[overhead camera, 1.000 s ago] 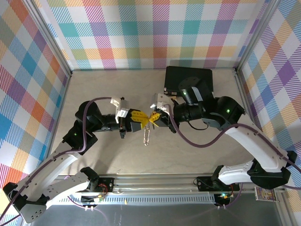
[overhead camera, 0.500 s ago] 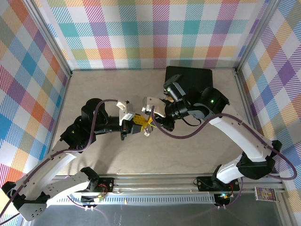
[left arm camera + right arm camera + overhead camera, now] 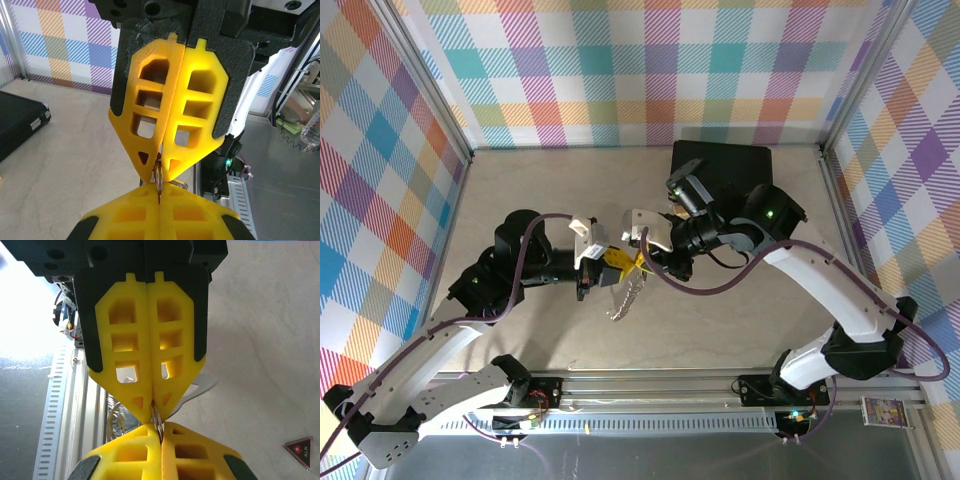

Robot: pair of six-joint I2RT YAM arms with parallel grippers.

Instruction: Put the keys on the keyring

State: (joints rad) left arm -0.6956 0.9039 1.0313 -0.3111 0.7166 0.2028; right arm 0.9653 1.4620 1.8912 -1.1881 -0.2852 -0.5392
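Fig. Keyring (image 3: 623,298), suspended.
Silver metal loop w/ short chain. It hangs down, slanting slightly to the near-left. Top end is pinched where the tips of the left gripper (image 3: 618,266) and right gripper (image 3: 638,262) meet. In both wrist views a thin wire ring sits edge-on at that junction, approx. vertical.

Matt, faintly grainy yellow plastic on the gripper fingers (image 3: 150,115). Glossy metal keyring (image 3: 625,297). Smooth matt table (image 3: 520,200).

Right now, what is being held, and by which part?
The keyring, pinched at its thin rim by the shut left gripper and right gripper; the rest hangs free.
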